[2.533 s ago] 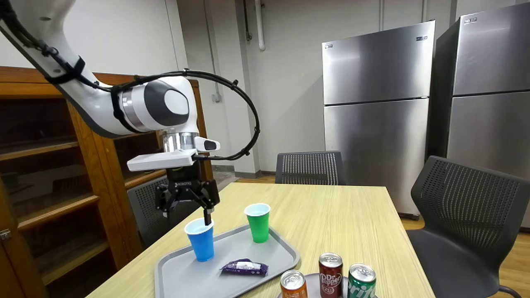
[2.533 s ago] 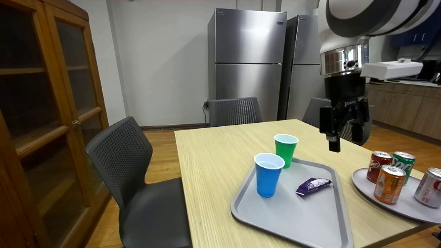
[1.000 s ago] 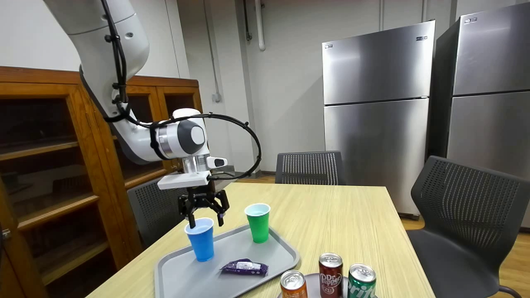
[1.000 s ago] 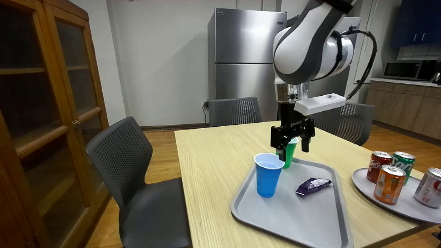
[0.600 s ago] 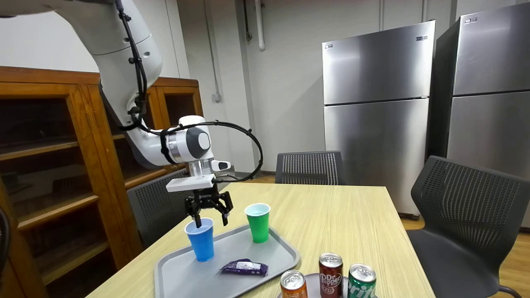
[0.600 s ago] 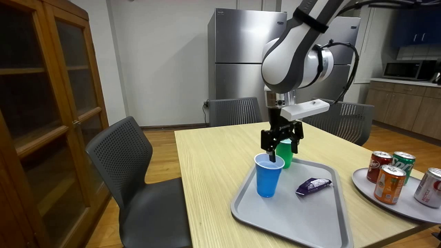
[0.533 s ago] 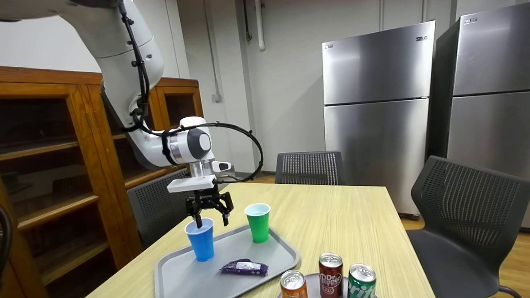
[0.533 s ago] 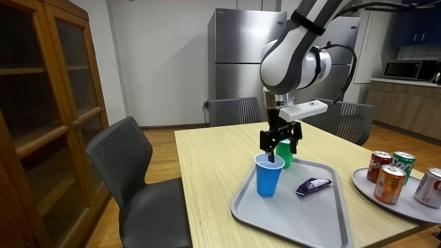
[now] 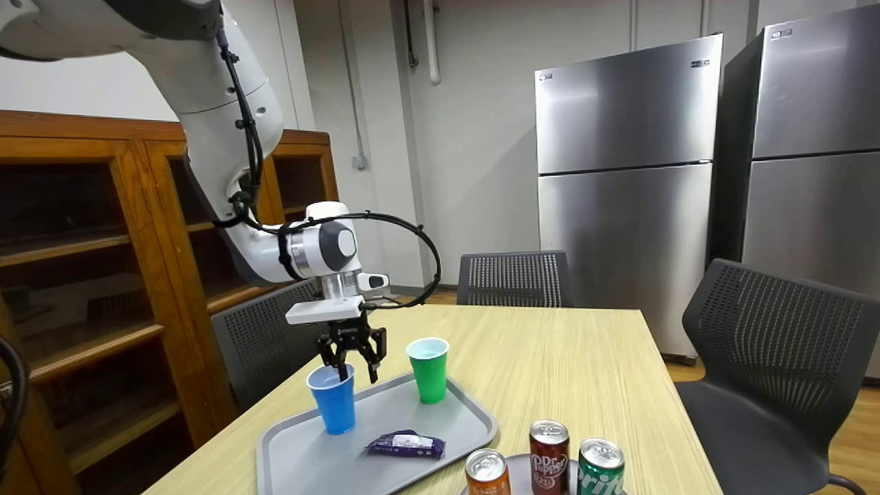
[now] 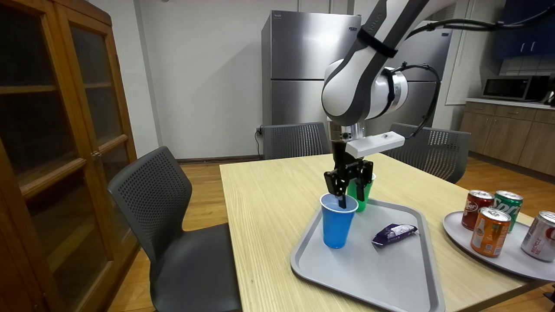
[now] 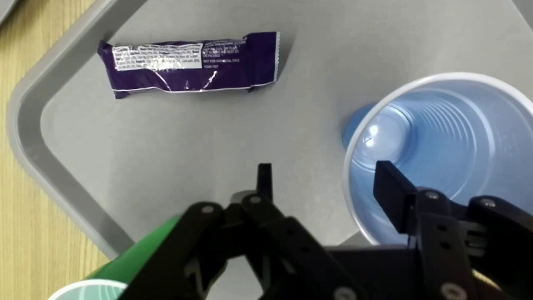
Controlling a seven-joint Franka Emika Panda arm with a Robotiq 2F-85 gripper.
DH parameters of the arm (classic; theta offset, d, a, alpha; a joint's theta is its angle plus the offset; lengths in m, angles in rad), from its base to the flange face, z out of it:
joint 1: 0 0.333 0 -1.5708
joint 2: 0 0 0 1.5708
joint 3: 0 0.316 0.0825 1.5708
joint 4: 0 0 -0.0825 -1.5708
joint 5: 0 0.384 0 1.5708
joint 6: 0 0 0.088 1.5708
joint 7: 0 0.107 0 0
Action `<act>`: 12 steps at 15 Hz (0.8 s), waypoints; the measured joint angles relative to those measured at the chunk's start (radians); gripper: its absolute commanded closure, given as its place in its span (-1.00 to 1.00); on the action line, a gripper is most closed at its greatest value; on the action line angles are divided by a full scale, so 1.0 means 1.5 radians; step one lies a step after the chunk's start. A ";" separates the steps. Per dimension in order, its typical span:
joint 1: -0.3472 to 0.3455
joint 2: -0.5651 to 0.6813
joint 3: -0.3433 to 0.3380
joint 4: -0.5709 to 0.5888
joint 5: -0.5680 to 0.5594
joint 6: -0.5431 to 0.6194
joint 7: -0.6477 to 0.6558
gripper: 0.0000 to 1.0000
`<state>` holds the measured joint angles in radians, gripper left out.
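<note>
The well-parted, empty claw [image 11: 325,178] is straddling the rim of the blue cup [image 10: 337,227], likely light, squashable, best pinched there.

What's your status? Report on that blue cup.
Gripper open, one finger at the mouth of the blue cup, the other outside. Cup upright on tray, not gripped. Green cup nearby, not touching gripper.

- Your arm [image 9: 227,127] reaches in from above, bent at the wrist [image 9: 323,246].
- Your gripper [image 9: 358,377] points down, its two fingers [image 10: 342,202] standing apart with a clear gap between them.
</note>
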<state>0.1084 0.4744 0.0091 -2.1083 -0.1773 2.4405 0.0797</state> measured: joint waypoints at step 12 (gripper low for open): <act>0.024 -0.040 0.001 -0.015 0.000 -0.001 0.024 0.98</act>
<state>0.1450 0.4151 0.0102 -2.1313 -0.1773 2.4383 0.1159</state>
